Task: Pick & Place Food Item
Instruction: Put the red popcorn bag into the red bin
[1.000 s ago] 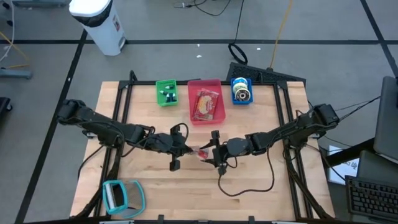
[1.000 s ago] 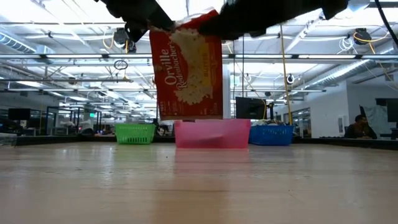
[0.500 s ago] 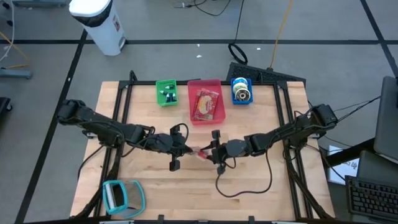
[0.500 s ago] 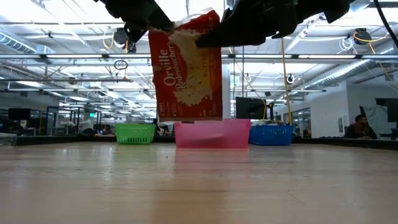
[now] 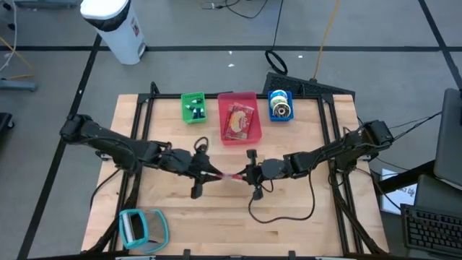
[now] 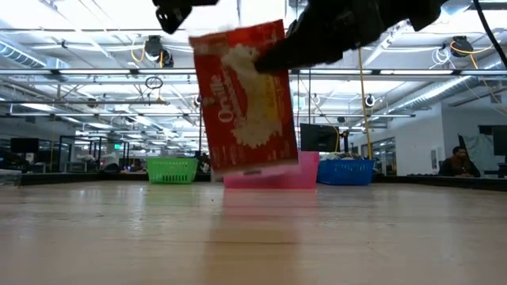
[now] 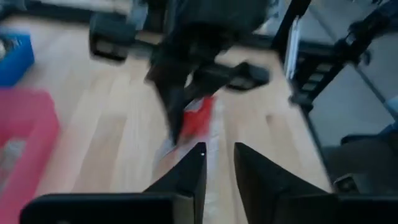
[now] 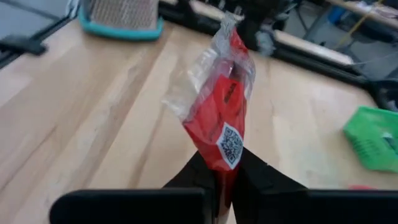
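The right gripper (image 8: 225, 177) has its two dark fingers pressed together on the side edge of the popcorn bag (image 8: 222, 118), right under a little QR code. In the high view that grip sits just below the centre of the frame, with the bag (image 5: 229, 175) showing as a thin red sliver between the two grippers. The left gripper (image 5: 204, 172) is just beside the bag's other end, and its fingers stand a little apart with only a narrow gap between them (image 7: 217, 163); nothing is pinched there.

The surface is a light wooden table (image 5: 166, 130). Along its upper edge sit a green bin (image 5: 193, 107), a pink bin (image 5: 240, 120) with more red packets inside, and a blue bin (image 5: 281, 105). A teal-framed thing (image 5: 141, 227) lies at the lower left. Beyond the table, the low view shows a big open room with ceiling lights.

The bag (image 6: 245, 99) is red with popcorn printed on it, and it hangs tilted above the table, clear plastic wrap crinkled at the top.

Both arms stretch in well above the table from the frame's sides and meet mid-table.
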You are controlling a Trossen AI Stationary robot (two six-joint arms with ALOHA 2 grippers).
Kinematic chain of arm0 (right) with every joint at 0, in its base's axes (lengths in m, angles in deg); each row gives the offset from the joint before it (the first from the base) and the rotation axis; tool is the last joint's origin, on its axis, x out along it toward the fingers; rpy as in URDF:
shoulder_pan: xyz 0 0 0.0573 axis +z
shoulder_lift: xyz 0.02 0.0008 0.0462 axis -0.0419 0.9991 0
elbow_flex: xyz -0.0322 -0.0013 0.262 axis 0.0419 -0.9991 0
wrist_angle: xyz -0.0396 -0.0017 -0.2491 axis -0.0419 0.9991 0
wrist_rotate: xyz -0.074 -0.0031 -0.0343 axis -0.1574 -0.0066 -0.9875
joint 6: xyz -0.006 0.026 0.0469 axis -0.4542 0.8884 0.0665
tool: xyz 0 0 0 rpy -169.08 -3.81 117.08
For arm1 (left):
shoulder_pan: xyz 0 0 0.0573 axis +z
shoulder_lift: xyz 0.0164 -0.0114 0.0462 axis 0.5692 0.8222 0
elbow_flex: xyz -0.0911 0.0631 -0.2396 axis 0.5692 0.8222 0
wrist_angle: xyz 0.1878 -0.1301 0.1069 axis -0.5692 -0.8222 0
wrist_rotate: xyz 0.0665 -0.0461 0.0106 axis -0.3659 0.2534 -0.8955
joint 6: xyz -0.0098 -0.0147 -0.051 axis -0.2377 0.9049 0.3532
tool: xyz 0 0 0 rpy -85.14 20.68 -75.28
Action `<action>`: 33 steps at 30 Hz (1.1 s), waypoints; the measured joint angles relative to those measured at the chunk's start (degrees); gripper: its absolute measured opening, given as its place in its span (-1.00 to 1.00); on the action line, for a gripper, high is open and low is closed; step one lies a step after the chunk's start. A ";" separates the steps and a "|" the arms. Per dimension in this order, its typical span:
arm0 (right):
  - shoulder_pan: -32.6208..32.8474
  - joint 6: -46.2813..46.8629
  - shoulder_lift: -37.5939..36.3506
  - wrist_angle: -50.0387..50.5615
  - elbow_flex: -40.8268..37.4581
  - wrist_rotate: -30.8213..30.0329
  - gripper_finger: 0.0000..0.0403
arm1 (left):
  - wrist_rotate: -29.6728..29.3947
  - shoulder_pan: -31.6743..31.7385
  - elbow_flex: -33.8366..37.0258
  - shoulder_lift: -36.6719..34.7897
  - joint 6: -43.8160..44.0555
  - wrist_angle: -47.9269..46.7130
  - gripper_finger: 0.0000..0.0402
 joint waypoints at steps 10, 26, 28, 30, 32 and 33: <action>-8.80 -2.21 -8.47 1.62 0.02 4.63 -0.95 | -6.62 -1.82 13.07 -11.25 -8.03 14.65 -0.43; -37.52 3.65 -6.27 -6.54 0.04 31.70 -0.95 | -6.09 2.09 33.99 -19.63 -8.20 35.80 -0.42; -40.55 5.21 -4.18 -6.69 0.04 34.35 -0.95 | -6.14 2.73 34.14 -19.60 -8.75 35.67 -0.42; -42.81 5.69 -1.91 -6.69 0.02 36.41 -0.95 | -6.18 3.30 34.14 -19.66 -9.38 35.82 -0.42; -44.22 6.01 0.36 -7.31 0.02 37.46 -0.95 | -6.17 3.86 34.18 -19.64 -10.10 35.74 -0.42; -44.63 6.63 1.33 -7.60 0.02 37.46 -0.95 | -6.13 4.20 34.19 -19.64 -10.67 35.58 -0.42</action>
